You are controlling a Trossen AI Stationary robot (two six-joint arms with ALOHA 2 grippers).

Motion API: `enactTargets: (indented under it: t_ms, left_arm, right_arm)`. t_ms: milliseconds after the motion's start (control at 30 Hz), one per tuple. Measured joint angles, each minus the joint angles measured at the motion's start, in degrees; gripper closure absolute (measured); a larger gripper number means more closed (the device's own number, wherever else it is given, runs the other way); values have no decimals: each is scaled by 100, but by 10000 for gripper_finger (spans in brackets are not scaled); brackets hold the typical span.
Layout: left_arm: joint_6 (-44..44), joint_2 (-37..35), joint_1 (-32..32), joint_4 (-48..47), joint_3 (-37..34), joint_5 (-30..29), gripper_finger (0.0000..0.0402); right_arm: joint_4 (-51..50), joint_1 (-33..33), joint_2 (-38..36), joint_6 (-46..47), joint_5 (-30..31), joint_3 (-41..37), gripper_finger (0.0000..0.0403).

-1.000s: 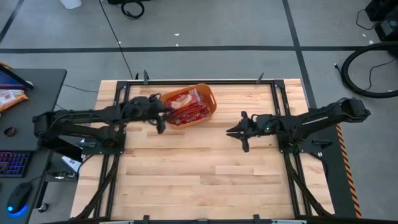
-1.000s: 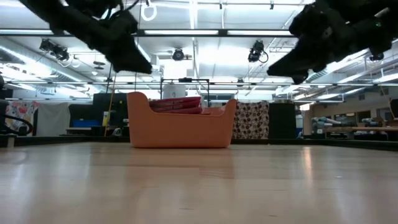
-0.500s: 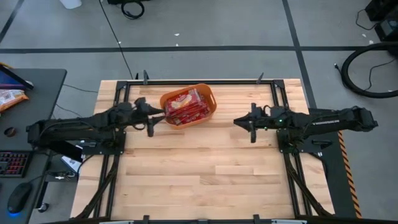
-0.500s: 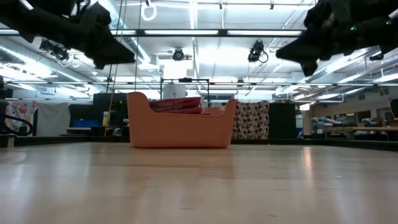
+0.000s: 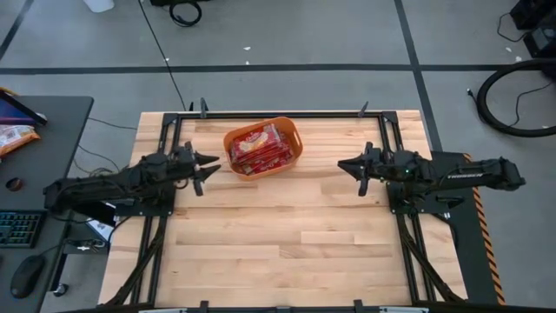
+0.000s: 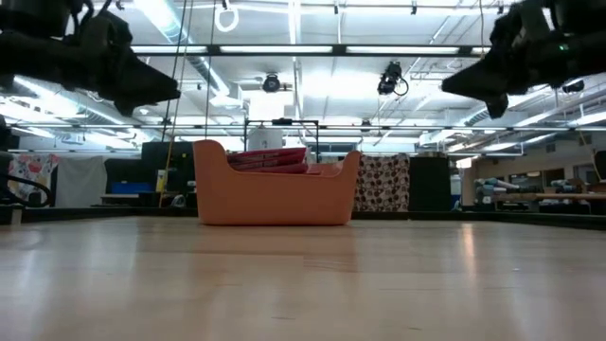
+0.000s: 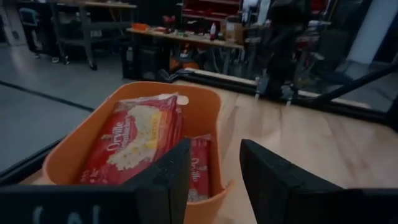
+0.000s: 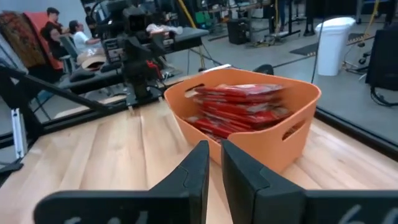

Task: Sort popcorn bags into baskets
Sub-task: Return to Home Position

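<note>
The orange basket (image 5: pixel 294 149) stands on the table near its far edge, left of centre; it also shows in the low view (image 6: pixel 275 197). Several red popcorn bags (image 5: pixel 259 146) lie stacked inside it, the top one showing its cream label (image 7: pixel 134 134). My left gripper (image 5: pixel 211 163) hovers just left of the basket, open, pointing at it (image 7: pixel 214 180). My right gripper (image 5: pixel 343 164) hovers to the basket's right, farther off, shut and empty (image 8: pixel 215 177). Both hang above the table (image 6: pixel 156 90) (image 6: pixel 469 85).
Bare wooden tabletop (image 5: pixel 287 235) spreads across the near half and the middle between the arms. A black metal frame (image 5: pixel 278 113) runs along the table's edges. A dark desk with a keyboard and an orange-red packet (image 5: pixel 13 136) stands beyond the left edge.
Both arms have drawn back and risen. My left gripper moved away from the basket's left wall toward the table's left edge. My right gripper moved toward the right edge and slightly toward the far edge. The basket and bags stayed still.
</note>
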Motion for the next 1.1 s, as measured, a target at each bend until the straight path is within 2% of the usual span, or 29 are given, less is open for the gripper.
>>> enactTargets:
  t_ms: [200, 500, 600, 733, 800, 900, 1100]
  left_arm:
    - [-94, -712, -275, 27, -312, -128, 269]
    - [20, -1862, -792, -173, -649, -80, 320]
    - [37, -1854, -918, -275, -697, -67, 336]
    - [33, -1848, -1052, -41, -849, 190, 353]
    - [41, -1837, -1092, 101, -867, 357, 359]
    - [-7, -1805, -1112, 112, -869, 231, 362]
    - [-1342, -1763, -1110, 137, -869, 151, 362]
  right_arm:
    - [138, 0, -788, 94, 324, -548, 355]
    - [57, 5, -2151, 141, 443, -903, 355]
    - [-96, 11, -2497, 418, 475, -980, 355]
    - [142, 12, -2434, 1048, 507, -1052, 355]
    - [103, 11, -2406, 1099, 383, -1051, 355]
    - [116, 13, -2400, 1006, 332, -1051, 355]
    - [140, 11, -2398, 948, 333, -1051, 355]
